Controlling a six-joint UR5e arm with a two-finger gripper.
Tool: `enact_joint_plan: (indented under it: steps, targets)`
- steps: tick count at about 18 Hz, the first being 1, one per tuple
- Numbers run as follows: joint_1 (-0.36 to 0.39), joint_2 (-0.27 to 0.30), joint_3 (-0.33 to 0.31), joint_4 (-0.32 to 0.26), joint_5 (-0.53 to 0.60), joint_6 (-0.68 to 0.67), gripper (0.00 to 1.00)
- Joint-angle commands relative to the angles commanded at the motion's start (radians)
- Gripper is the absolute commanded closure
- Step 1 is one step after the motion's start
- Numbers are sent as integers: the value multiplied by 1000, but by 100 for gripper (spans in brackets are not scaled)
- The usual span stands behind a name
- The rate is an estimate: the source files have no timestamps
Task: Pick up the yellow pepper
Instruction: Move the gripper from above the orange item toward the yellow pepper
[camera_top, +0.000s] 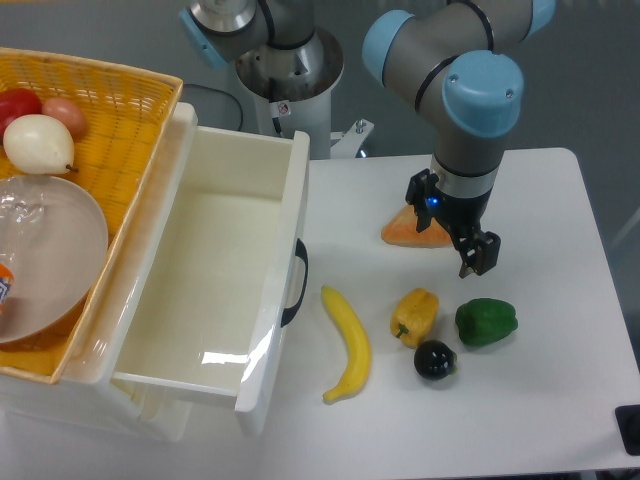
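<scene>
Approach first: pincer (470, 250) hangs spread and empty at twelve o'clock above green pepper (487, 322); yellow pepper (414, 314) lies on table (560, 220) toward eight o'clock. Shift over, straddle its narrow sides, avoiding banana (349, 343).

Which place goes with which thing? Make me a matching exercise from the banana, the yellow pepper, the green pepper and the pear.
Things:
1. banana
2. yellow pepper
3. green pepper
4. pear

Places:
A. in the wicker basket
B. on the table, nearest the open drawer
C. farthest right of the three on the table
D. between the other two, just above the dark round fruit

Pairs: 1-B, 2-D, 3-C, 4-A
</scene>
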Motion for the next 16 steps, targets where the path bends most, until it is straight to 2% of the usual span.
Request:
enact_joint_plan:
  steps: [8,13,16]
  targets:
    - [3,2,-8,-2,-44,-72,0]
    - [11,2,-54,0,-57,-74,0]
    - [18,0,-61,-2,-112,-75,0]
